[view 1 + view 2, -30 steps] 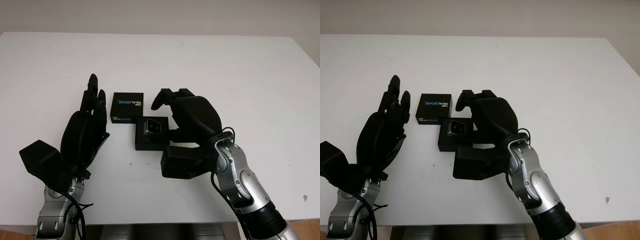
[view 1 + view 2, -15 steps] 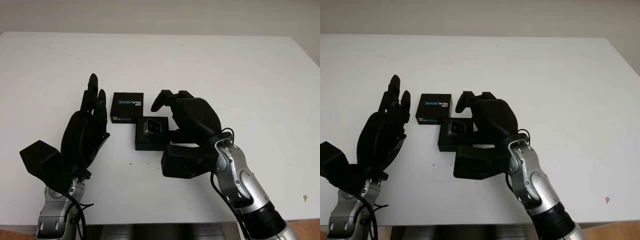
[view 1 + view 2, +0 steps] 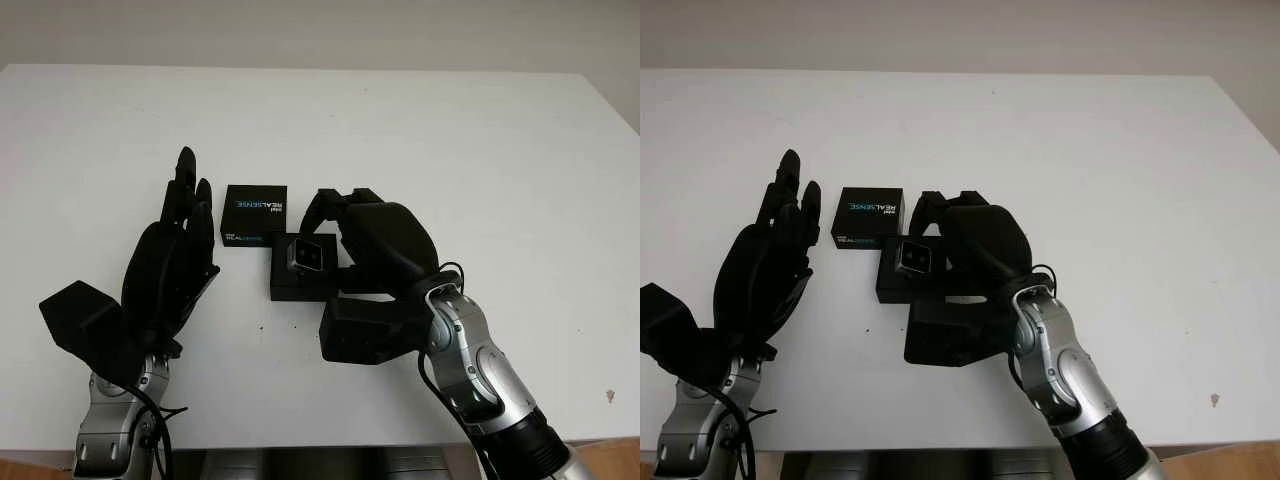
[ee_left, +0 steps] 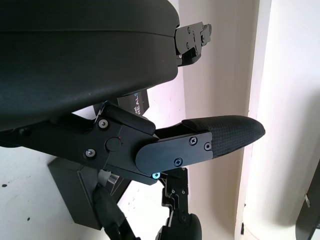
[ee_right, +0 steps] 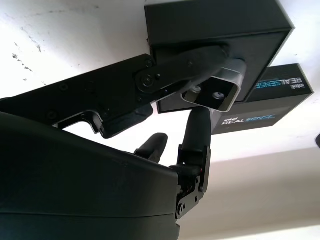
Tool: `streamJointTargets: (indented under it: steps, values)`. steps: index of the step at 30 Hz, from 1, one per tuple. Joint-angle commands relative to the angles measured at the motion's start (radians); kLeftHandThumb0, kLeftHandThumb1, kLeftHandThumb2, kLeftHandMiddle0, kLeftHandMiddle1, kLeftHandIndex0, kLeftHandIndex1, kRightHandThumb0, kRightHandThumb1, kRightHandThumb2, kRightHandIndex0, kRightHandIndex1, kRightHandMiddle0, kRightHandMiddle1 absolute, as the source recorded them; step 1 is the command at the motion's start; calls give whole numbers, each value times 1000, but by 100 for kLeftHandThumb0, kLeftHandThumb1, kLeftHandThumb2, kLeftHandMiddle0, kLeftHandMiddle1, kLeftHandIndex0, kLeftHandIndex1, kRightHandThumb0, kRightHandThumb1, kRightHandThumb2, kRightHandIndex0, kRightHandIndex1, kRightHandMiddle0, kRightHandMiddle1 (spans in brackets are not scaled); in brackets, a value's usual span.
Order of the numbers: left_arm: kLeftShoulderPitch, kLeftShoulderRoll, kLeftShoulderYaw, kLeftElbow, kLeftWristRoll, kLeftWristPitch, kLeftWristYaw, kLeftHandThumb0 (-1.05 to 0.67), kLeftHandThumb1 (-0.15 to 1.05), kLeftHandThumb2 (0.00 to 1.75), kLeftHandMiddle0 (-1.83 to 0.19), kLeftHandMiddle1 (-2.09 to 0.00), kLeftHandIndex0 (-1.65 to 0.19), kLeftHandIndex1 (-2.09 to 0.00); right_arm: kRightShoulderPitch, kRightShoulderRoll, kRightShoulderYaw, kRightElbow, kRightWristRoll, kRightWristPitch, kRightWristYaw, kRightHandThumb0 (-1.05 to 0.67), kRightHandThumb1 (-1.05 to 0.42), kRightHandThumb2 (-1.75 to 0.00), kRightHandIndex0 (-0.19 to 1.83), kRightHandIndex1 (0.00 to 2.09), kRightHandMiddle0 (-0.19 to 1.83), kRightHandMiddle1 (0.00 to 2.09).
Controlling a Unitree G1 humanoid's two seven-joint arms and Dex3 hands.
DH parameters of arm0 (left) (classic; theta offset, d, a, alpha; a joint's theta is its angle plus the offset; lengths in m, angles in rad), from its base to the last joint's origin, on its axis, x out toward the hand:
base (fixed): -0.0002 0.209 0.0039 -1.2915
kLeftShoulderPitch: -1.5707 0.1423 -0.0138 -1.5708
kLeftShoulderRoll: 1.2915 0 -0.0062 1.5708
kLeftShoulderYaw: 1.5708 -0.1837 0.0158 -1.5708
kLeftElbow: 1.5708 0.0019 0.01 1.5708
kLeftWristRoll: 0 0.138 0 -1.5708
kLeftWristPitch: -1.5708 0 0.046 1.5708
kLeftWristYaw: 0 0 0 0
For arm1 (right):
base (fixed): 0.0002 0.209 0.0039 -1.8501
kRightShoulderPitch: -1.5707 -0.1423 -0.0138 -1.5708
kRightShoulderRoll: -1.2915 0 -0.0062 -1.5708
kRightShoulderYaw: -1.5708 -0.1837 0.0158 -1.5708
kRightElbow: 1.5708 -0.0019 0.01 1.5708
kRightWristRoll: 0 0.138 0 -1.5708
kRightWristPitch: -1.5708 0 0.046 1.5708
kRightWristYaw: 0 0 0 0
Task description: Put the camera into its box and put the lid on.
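White tabletop [image 3: 480, 150] under both arms, left hand [image 3: 172, 262] open and raised upright beside a black lid [image 3: 254, 214] printed REALSENSE. Right hand [image 3: 372, 245] curled over the open black box [image 3: 300, 283] just in front of that lid. Small silver camera [image 5: 215, 94] with two dark lenses resting on the box by the right-hand fingers [image 5: 200, 75], clearest from the right wrist.

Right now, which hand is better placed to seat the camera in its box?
The right hand: its fingers are at the camera over the open box. The left hand is open, off beside the lid.
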State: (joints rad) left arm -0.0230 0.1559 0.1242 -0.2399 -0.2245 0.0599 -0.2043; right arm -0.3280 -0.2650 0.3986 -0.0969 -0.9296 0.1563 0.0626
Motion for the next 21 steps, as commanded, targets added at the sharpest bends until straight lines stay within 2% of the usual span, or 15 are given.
streamJointTargets:
  steps: [1, 7, 12, 21]
  values:
    - [11, -3, -2, -14, 4, -9, 2, -81, 105, 63, 19, 0, 19, 0, 2, -6, 12, 29, -22, -26, -54, -59, -93, -6, 26, 77, 31, 144]
    - [14, -5, -3, -13, 2, -14, 2, -81, 105, 62, 19, 0, 19, 0, -8, -16, 33, 106, -72, -64, -180, -45, -100, -6, 26, 87, 35, 151]
    - [15, -4, -4, -12, 3, -15, 0, -81, 105, 63, 19, 0, 19, 0, -15, -17, 35, 137, -88, -71, -220, -42, -105, -8, 23, 94, 33, 161]
    - [16, -3, -2, -8, 3, -17, 0, -82, 105, 63, 19, 0, 19, 0, -9, -5, 20, 146, -34, -104, -239, -41, -103, -6, 23, 100, 34, 164]
